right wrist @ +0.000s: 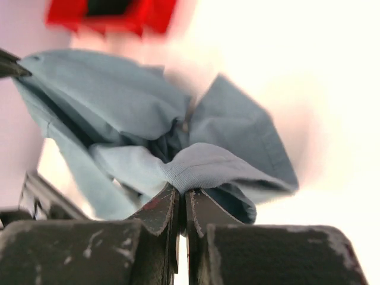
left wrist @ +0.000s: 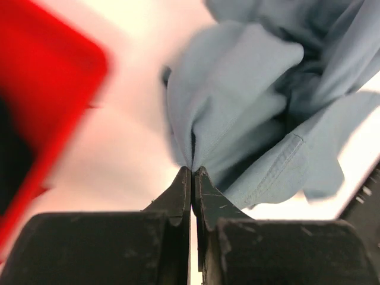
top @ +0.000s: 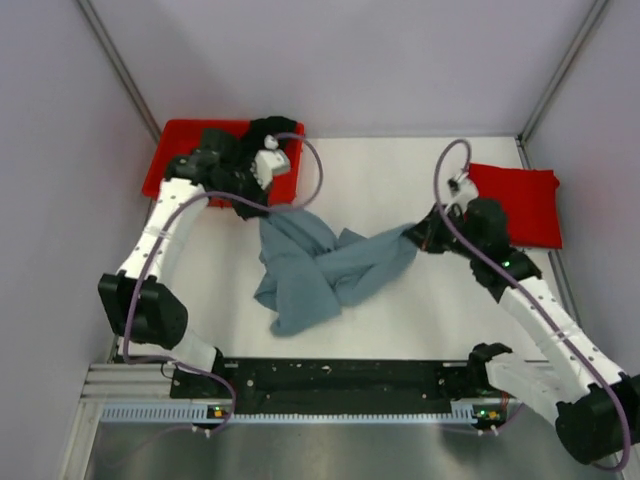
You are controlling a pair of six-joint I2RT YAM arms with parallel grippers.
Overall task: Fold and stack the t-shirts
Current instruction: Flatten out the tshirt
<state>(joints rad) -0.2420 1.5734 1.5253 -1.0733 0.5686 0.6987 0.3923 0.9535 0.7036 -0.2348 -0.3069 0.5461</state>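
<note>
One grey-blue t-shirt point(top: 320, 265) between left pincer point(left wrist: 193, 173) and right pincer point(right wrist: 182, 193), both tight on it.

We see the right gripper point(right wrist: 183, 193) pinching a hemmed fold of the grey-blue t-shirt point(right wrist: 113, 101), which hangs bunched above the white table point(right wrist: 309, 77); a blurred red bin point(right wrist: 155, 13) stands behind.

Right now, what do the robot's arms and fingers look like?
The left arm and right arm are white tubes with chunky black joints. A thin purple cable loops along each one. The left fingers and right fingers are black pointy wedges with pale scratches on them.
</note>
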